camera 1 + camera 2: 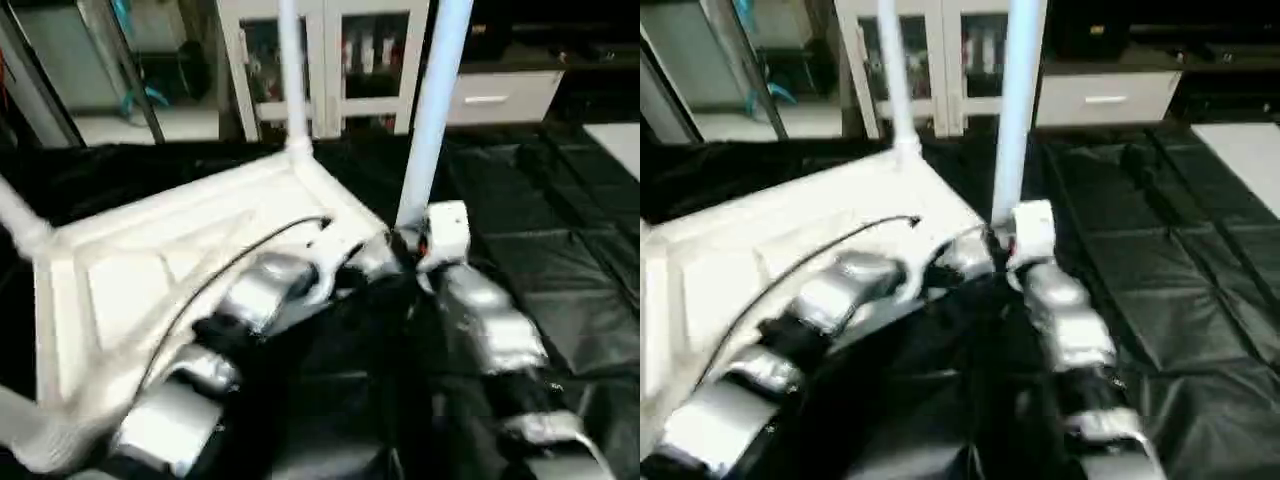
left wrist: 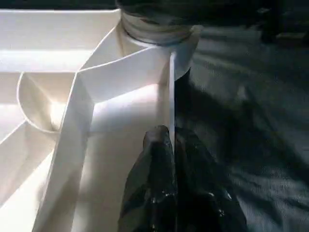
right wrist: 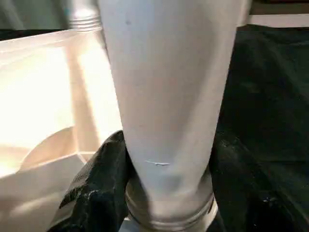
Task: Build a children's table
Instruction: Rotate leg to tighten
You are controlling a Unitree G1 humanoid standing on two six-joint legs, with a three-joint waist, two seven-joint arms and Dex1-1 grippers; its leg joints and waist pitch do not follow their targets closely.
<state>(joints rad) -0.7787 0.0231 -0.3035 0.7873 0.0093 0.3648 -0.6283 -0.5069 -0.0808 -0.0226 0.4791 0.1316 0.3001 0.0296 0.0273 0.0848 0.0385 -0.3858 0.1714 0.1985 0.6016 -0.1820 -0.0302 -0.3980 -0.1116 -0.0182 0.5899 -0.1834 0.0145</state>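
The white table top (image 1: 170, 260) lies upside down on a black mat, its ribbed underside facing up. One white leg (image 1: 292, 70) stands upright in the far corner socket. Another leg sticks out at the left corner (image 1: 18, 225). My right gripper (image 3: 166, 164) is shut on a third upright leg (image 1: 435, 100) just above its silver threaded collar (image 3: 169, 215), at the table top's near right corner. My left gripper (image 2: 171, 150) is shut on the thin rim of the table top (image 2: 171, 92) beside that corner socket (image 2: 154, 26). The two grippers sit close together.
Black mat (image 1: 560, 250) covers the floor around the table top. A white cabinet with glass doors (image 1: 350, 60) and a white drawer unit (image 1: 500, 95) stand behind. A white patch of floor (image 1: 620, 140) lies at the far right. Dark slanted poles (image 1: 120, 60) stand at the back left.
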